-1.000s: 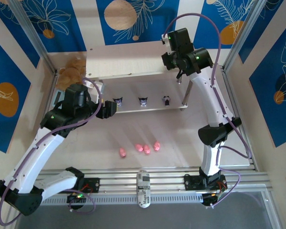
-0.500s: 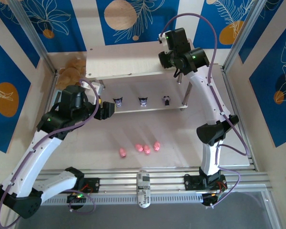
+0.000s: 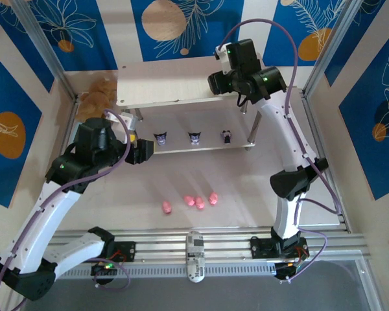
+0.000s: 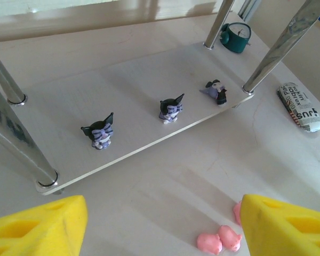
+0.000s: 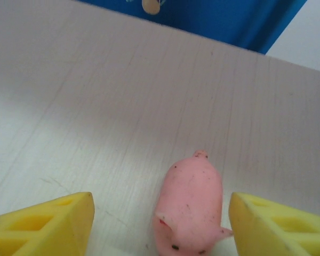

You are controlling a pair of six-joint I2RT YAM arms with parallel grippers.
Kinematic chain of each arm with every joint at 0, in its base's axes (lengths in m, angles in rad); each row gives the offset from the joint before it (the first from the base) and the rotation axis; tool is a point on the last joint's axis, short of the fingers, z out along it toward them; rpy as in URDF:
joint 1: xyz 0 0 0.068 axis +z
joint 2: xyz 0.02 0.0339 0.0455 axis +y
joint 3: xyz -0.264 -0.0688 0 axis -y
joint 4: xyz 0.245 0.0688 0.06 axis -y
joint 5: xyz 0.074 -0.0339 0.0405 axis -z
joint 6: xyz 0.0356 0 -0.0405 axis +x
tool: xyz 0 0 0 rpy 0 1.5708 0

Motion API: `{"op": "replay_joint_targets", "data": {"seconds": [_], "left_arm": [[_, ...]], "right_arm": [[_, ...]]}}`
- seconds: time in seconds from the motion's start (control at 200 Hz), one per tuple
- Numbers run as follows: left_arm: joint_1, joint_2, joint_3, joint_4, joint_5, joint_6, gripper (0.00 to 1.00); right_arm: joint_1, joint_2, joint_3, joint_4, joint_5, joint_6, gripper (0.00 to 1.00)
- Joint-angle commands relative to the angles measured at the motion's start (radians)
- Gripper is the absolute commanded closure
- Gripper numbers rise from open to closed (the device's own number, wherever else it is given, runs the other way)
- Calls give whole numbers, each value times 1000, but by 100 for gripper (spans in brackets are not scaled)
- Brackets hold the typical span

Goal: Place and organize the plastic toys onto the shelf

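The shelf's top board [image 3: 162,84] carries one pink pig [image 5: 191,205], lying loose between the spread yellow fingers [image 5: 42,226] of my right gripper [image 5: 160,229], which is open and hovers over that board's right end [image 3: 215,83]. Three dark figurines [image 4: 98,132] [image 4: 170,108] [image 4: 217,92] stand in a row on the lower board [image 4: 69,101]. Several pink pigs [image 3: 166,207] [image 3: 199,201] [image 3: 213,198] lie on the table in front of the shelf. My left gripper [image 3: 142,150] is open with nothing in it, near the lower board's left end; two pigs [image 4: 209,243] [image 4: 231,237] lie by its right finger [image 4: 288,226].
A brown plush bear [image 3: 97,96] sits beside the shelf's left side. A teal alarm clock [image 4: 236,37] stands behind the far right leg. A white printed packet [image 4: 301,106] lies on the table to the right of the shelf. Silver legs [image 4: 13,141] flank the lower board.
My right gripper has slid left over the top board. The left arm has drawn back slightly to the left. The toys have not moved.
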Motion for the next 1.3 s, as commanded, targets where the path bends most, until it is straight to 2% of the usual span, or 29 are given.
{"op": "replay_joint_targets", "data": {"seconds": [0.0, 0.18, 0.28, 0.36, 0.44, 0.545, 0.63, 0.755, 0.9, 1.061, 1.161, 1.296], "left_arm": [[14, -20, 4, -28, -4, 10, 24], [14, -25, -30, -53, 5, 13, 24], [13, -19, -95, -79, 54, -9, 27], [1, -20, -165, -83, 97, -45, 29], [-58, -15, -226, -86, 99, -87, 30], [-203, 16, -298, -81, 64, -170, 30], [-309, 39, -365, -72, 13, -255, 29], [-377, 43, -485, -4, -24, -380, 30], [-442, 77, -554, 70, -102, -473, 30], [-489, 180, -588, 196, -115, -546, 33], [-501, 234, -594, 262, -112, -576, 36], [-503, 274, -589, 252, -130, -584, 37]], "right_arm": [[-5, -107, -24, 106, -25, 17, 30], [19, -246, -115, 180, 31, -1, 26], [81, -332, -163, 67, 51, 15, 34], [175, -416, -288, -41, 106, 58, 38], [268, -514, -481, -130, 150, 159, 38], [353, -623, -745, -210, 91, 363, 38], [400, -690, -944, -188, -2, 477, 38], [452, -732, -1101, -135, -61, 566, 38], [458, -756, -1151, -86, -73, 558, 38], [429, -783, -1167, -65, -66, 523, 37], [405, -815, -1187, -51, -78, 511, 37], [375, -861, -1215, -41, -93, 503, 37]]}}
